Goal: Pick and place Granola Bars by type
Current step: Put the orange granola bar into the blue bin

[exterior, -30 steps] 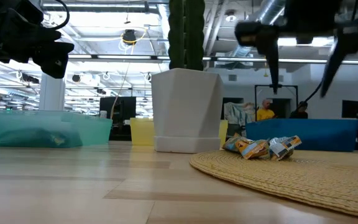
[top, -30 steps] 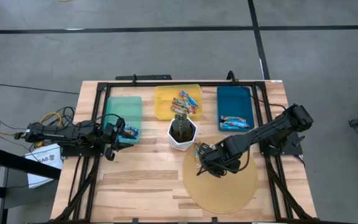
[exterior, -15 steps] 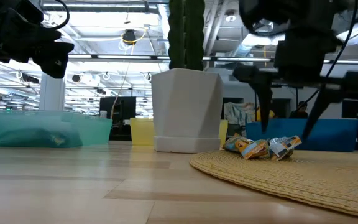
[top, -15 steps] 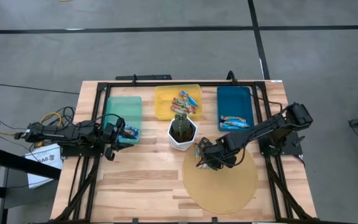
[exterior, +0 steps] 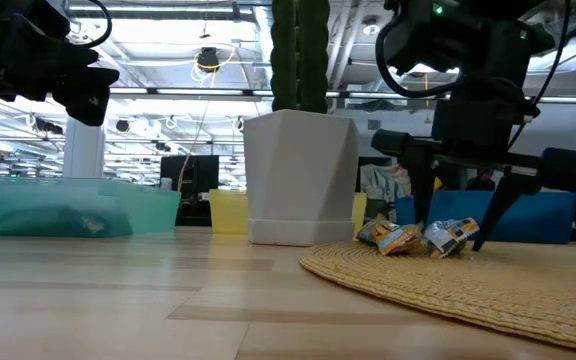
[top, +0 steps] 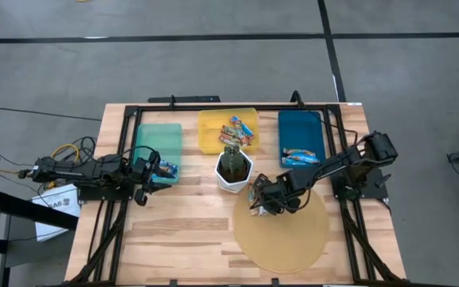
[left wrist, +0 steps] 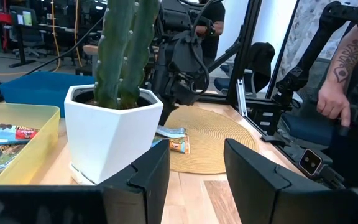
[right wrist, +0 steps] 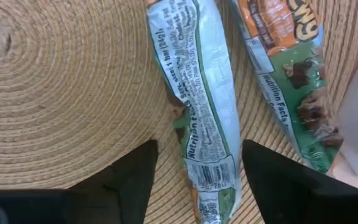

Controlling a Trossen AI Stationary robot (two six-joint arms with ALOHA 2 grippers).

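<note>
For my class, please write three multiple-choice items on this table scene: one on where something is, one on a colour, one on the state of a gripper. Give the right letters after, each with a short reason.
1. Where do the two granola bars under the right gripper lie?
A. on the round woven mat
B. in the teal bin
C. on the bare wood

2. What colour is the bin beside the left gripper?
A. yellow
B. teal
C. red

3. How does the right gripper stand?
A. shut on a bar
B. open, fingers astride a bar
C. shut above the white pot

Answers: 1 A, since the low view shows both bars on the woven mat beside the white pot. 2 B, since the high view shows the left gripper at the teal bin, with the yellow bin farther right. 3 B, since the right wrist view shows its fingers spread either side of a bar.
</note>
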